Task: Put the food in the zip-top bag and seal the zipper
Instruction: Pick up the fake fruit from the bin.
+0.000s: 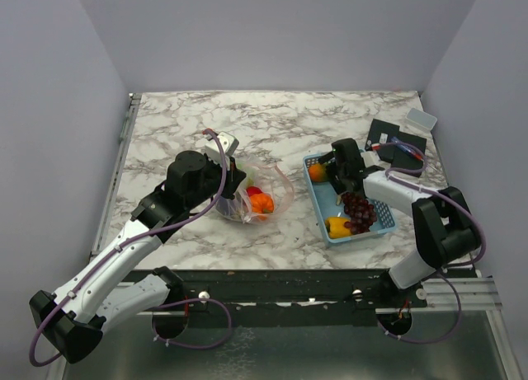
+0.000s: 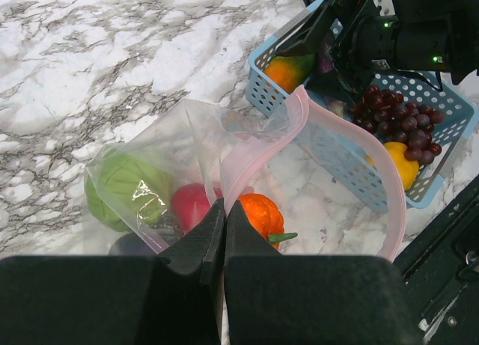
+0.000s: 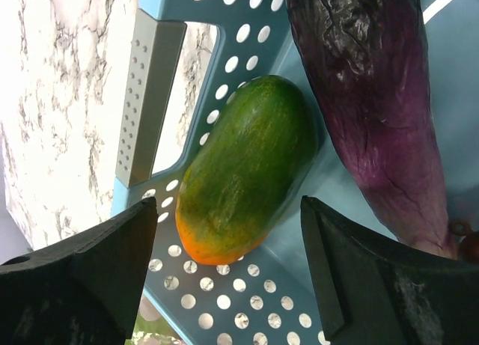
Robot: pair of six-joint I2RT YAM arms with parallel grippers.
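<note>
The clear zip-top bag (image 2: 187, 135) lies on the marble with its mouth open toward the basket. A green cabbage (image 2: 123, 184), a red tomato (image 2: 191, 205) and an orange pumpkin (image 2: 260, 212) lie inside. My left gripper (image 2: 223, 206) is shut on the pinkish-red zipper (image 2: 288, 132) at the mouth edge; it also shows in the top view (image 1: 233, 185). My right gripper (image 3: 228, 263) is open, its jaws straddling a green-and-orange fruit (image 3: 247, 165) in the light-blue basket (image 3: 254, 304). A purple eggplant (image 3: 374, 98) lies beside it. Grapes (image 2: 400, 113) and a yellow pepper (image 2: 400, 165) lie in the basket too.
The basket (image 1: 381, 225) stands right of the bag (image 1: 276, 194), close to it. Black flat items (image 1: 396, 141) and a small clear box (image 1: 421, 119) sit at the back right. Grey walls close the table on three sides.
</note>
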